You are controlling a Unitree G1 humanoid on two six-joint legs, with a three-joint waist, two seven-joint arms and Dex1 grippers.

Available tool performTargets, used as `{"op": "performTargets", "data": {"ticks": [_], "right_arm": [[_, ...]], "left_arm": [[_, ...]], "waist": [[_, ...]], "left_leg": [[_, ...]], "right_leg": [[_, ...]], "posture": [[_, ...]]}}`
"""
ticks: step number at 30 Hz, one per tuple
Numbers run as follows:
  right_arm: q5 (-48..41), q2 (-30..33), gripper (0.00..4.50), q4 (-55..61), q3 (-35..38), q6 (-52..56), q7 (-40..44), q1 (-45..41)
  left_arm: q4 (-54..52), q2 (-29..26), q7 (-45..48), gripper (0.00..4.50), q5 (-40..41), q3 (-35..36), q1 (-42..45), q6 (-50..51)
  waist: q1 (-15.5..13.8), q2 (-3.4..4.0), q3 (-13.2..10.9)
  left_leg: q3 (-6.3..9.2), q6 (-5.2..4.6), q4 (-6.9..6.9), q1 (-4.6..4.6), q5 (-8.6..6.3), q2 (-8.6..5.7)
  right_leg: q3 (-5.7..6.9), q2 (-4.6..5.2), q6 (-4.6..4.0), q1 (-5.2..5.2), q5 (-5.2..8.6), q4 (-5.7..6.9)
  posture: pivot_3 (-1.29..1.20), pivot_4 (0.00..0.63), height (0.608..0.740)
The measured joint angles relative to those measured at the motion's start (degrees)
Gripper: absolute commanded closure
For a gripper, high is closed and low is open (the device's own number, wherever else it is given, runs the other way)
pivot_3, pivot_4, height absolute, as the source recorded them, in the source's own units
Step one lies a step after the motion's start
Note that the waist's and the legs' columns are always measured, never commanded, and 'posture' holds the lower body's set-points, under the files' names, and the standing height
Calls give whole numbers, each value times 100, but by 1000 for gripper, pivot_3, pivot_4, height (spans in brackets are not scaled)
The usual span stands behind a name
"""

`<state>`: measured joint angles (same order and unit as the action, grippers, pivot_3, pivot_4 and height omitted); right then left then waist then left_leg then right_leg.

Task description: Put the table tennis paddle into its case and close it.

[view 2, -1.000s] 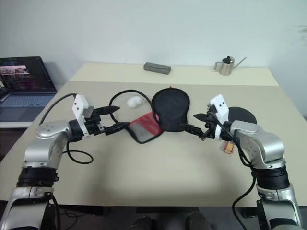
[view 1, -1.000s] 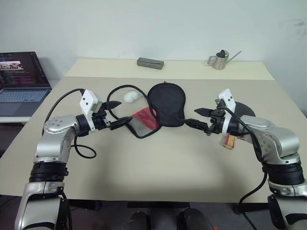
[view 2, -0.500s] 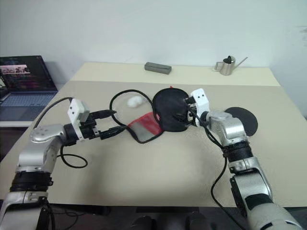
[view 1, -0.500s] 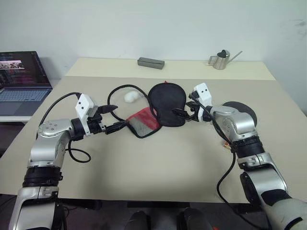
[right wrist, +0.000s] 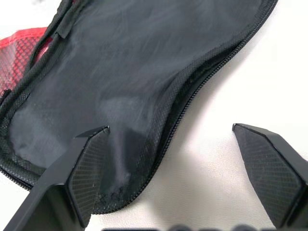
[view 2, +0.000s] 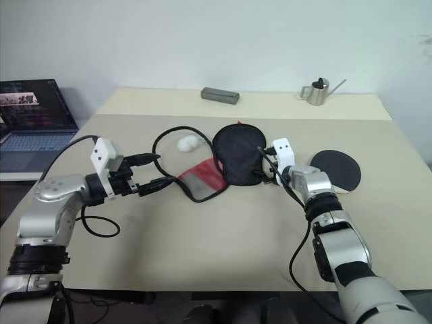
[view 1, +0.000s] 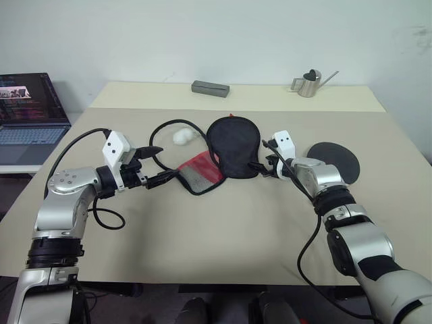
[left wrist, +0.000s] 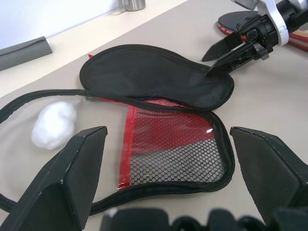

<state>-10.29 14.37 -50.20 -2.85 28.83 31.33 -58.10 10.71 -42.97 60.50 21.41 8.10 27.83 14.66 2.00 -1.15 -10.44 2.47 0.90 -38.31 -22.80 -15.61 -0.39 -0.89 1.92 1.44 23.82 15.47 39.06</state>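
1. The right gripper (view 2: 260, 164) has its two black fingers spread wide and empty, at the right edge of the case (view 2: 237, 155); one finger sits over the black fabric by the zip, the other over bare table (view 2: 223, 243).
2. The left gripper (view 2: 152, 171) is also spread wide and holds nothing, just beside the case's red mesh end.
3. The step in hand looks like taking hold of the case to open it. Next, the right fingers would need to pinch the top flap along the zip edge.
4. The case is soft and paddle-shaped, black cloth above, red with black netting below, with a fluffy white pom-pom (view 2: 187, 142) beside it.
5. The paddle (view 2: 335, 169), dark and round-headed, lies flat on the table right of the right gripper, outside the case.
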Motion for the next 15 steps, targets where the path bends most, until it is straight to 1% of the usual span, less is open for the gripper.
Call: {"op": "performTargets", "data": {"ticks": [2,4,8,13,15], "right_arm": [[4,-5,596,-15,53,1,5,-1],[5,-32,1226,-17,85,24,23,0],[4,-126,2629,18,109,106,96,1],[8,-154,4403,366,108,273,111,32],[15,-166,4459,493,106,303,101,59]], "left_arm": [[-20,-2,23,0,4,0,0,17],[-30,-3,36,0,10,0,3,35],[-31,-2,84,0,19,0,59,37],[-14,-2,172,0,19,0,133,33],[3,-2,195,0,18,0,150,28]], "waist": [[0,0,0],[1,0,0],[5,0,0],[5,0,0],[5,0,0]], "left_leg": [[0,0,0,0,0,0],[-1,0,1,0,0,0],[-5,0,5,-2,0,1],[-12,0,10,-8,0,1],[-14,0,13,-8,0,1]], "right_leg": [[-1,0,0,0,0,0],[-1,0,0,1,0,0],[-3,0,0,6,0,0],[-6,0,0,18,0,0],[-7,0,0,21,0,0]], "posture": [[0,150,740],[0,150,740],[0,150,740],[0,150,740],[0,150,740]]}}
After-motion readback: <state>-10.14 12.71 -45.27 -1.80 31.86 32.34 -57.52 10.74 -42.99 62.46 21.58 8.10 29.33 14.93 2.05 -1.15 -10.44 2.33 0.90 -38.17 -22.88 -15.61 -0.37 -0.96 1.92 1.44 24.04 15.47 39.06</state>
